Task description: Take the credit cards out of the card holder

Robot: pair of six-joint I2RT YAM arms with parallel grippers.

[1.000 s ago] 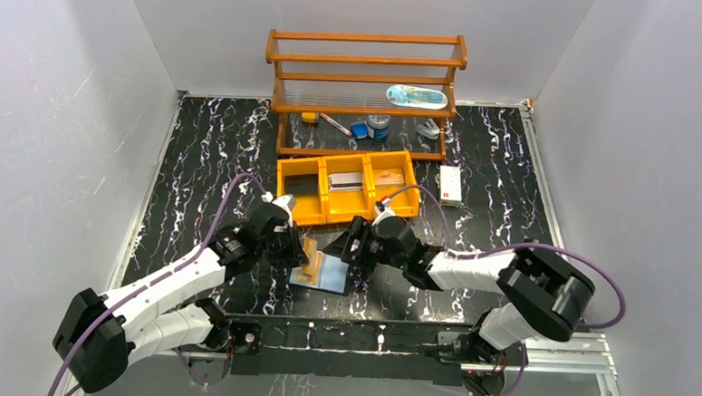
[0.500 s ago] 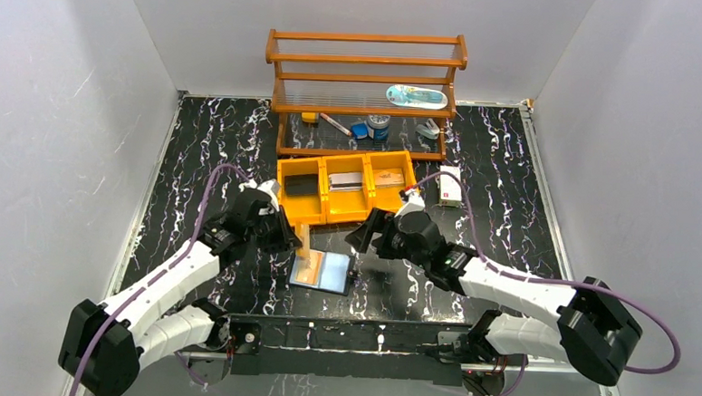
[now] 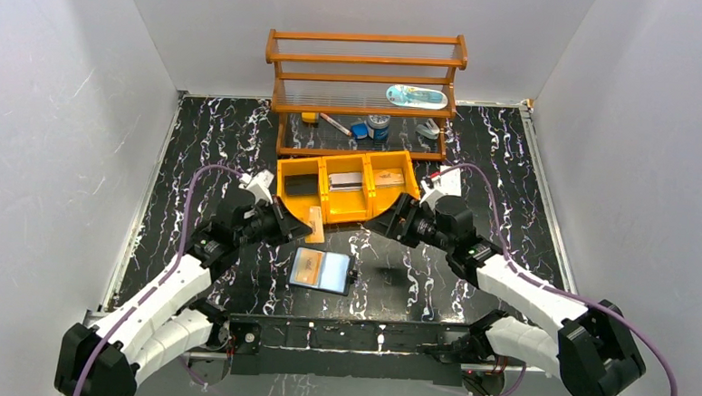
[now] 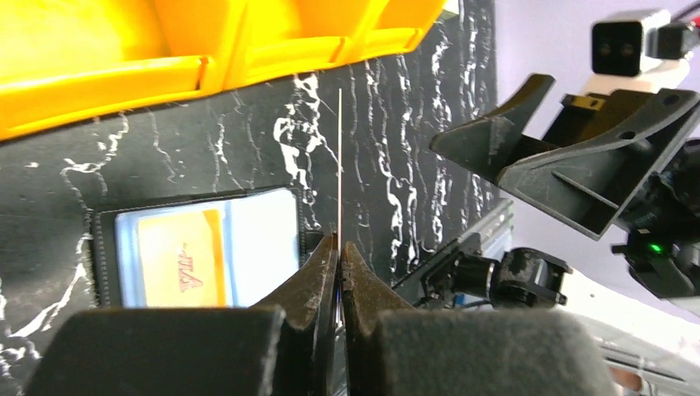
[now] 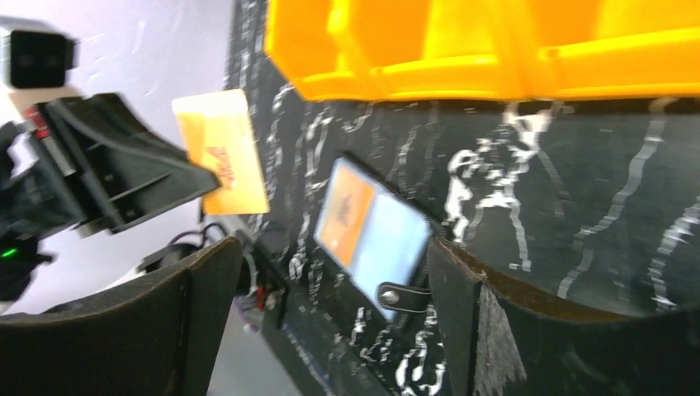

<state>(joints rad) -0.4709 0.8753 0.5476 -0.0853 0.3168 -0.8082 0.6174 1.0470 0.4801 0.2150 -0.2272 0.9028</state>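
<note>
Pinching one tan card (image 3: 315,224) by its edge in the closed left gripper (image 3: 293,228), beside the tray (image 3: 355,217). Keeping the right gripper (image 3: 391,222) wide open, empty. Leaving the card holder (image 3: 324,271) open on the table (image 3: 204,154), another card (image 3: 306,267) inside. May slip from so thin a pinch, or hit the tray.

Robot manipulation lab cell, enclosed benchtop rig.
Evidence: plain white panel walls (image 3: 60,146) box in a black, white-veined marble-pattern tabletop (image 3: 205,145) with an aluminium edge rail (image 3: 130,239). Two white-and-black robot arms, left (image 3: 166,284) and right (image 3: 524,293), sit at the near edge, with purple cables (image 3: 634,344) looping off them. A few small props are laid out: orange-brown wooden shelf rack (image 3: 364,58), yellow three-compartment plastic bin (image 3: 351,216), open black card holder with pale blue-grey inside (image 3: 322,271).
</note>
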